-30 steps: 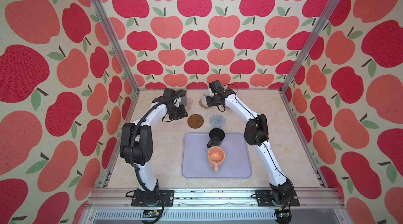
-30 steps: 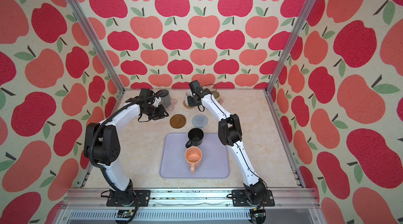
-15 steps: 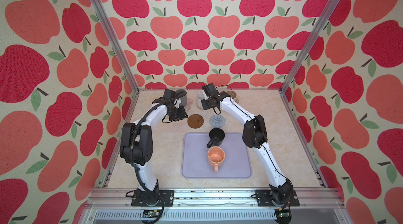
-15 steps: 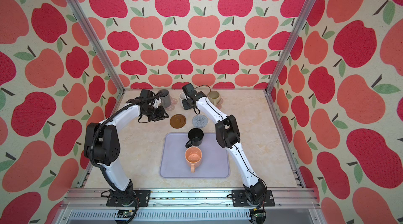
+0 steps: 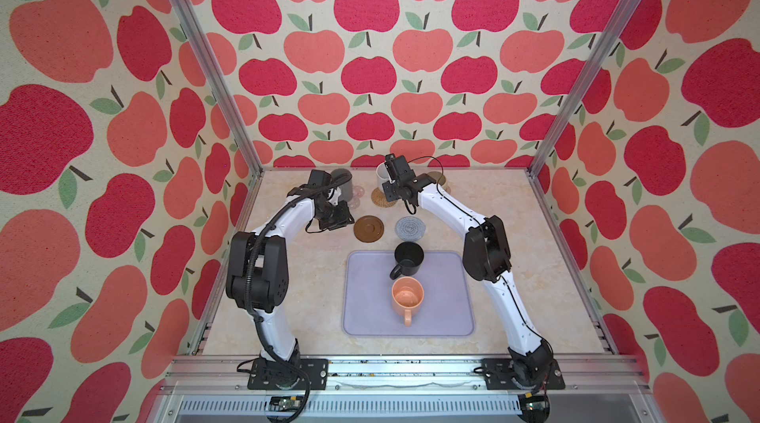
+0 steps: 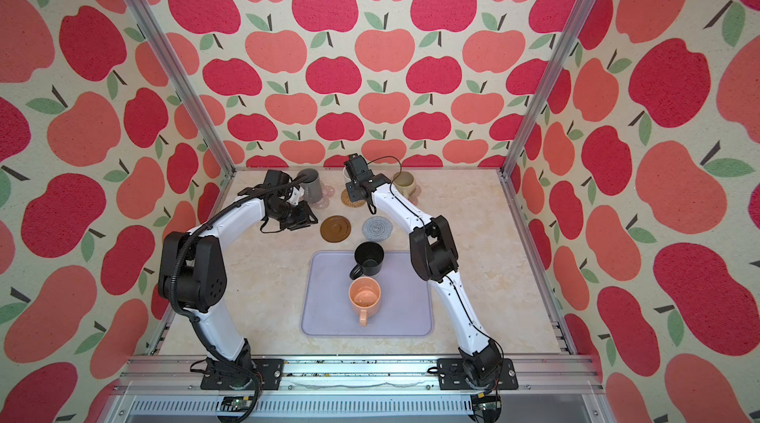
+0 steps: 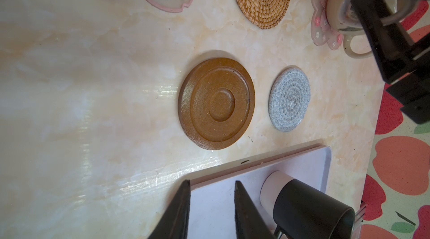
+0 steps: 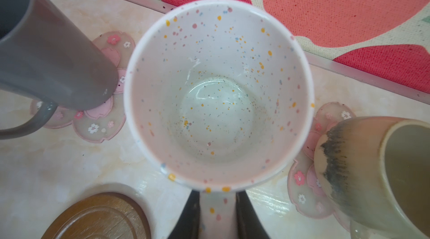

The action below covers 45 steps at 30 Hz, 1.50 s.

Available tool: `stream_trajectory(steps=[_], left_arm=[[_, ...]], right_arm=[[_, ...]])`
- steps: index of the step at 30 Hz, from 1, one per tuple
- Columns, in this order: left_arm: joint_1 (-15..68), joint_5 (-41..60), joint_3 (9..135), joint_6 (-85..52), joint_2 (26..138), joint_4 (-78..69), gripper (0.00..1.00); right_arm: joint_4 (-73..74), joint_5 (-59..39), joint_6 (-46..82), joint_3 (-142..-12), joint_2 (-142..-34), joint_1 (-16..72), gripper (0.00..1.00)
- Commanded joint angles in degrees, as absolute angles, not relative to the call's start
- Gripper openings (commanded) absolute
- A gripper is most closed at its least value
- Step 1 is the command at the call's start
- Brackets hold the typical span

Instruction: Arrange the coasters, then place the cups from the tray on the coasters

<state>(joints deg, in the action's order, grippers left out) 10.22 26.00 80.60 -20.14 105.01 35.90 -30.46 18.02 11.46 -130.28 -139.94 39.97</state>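
Note:
My right gripper (image 8: pixel 218 212) is shut on the handle of the speckled white cup (image 8: pixel 218 96), which hangs over the tan rattan coaster (image 5: pixel 380 199) at the back. The grey cup (image 5: pixel 343 184) stands on a pink flower coaster (image 5: pixel 357 196). The beige-olive cup (image 6: pixel 405 183) stands on the other pink coaster (image 8: pixel 302 191). The brown disc (image 5: pixel 369 228) and the grey crocheted coaster (image 5: pixel 410 228) lie bare. The black cup (image 5: pixel 408 256) and the peach cup (image 5: pixel 407 295) stand on the lavender tray (image 5: pixel 446 305). My left gripper (image 7: pixel 212 182) is open and empty, left of the brown disc.
The back wall's metal rail (image 8: pixel 363 75) runs close behind the row of cups. Both arms arch over the table on either side of the tray. Bare marble tabletop (image 5: pixel 304 301) lies left of the tray.
My right gripper has lifted the speckled white cup a little, still over the rattan coaster. The left arm has stayed still.

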Motion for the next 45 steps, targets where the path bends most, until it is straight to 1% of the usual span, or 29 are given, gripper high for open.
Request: stream_trajectory(steps=[1, 16, 45], left_arm=[[9.7, 25.7, 80.3, -20.8, 104.9, 36.2, 0.34], [9.3, 25.9, 81.1, -20.6, 105.7, 36.4, 0.34], [8.9, 26.5, 81.1, -20.6, 106.9, 36.2, 0.34]], right_arm=[[-24.2, 19.8, 14.0, -131.0, -136.2, 40.1, 0.0], [-24.7, 17.9, 18.8, -133.0, -140.2, 40.4, 0.0], [-24.8, 18.1, 20.0, -132.5, -142.9, 41.4, 0.0]])
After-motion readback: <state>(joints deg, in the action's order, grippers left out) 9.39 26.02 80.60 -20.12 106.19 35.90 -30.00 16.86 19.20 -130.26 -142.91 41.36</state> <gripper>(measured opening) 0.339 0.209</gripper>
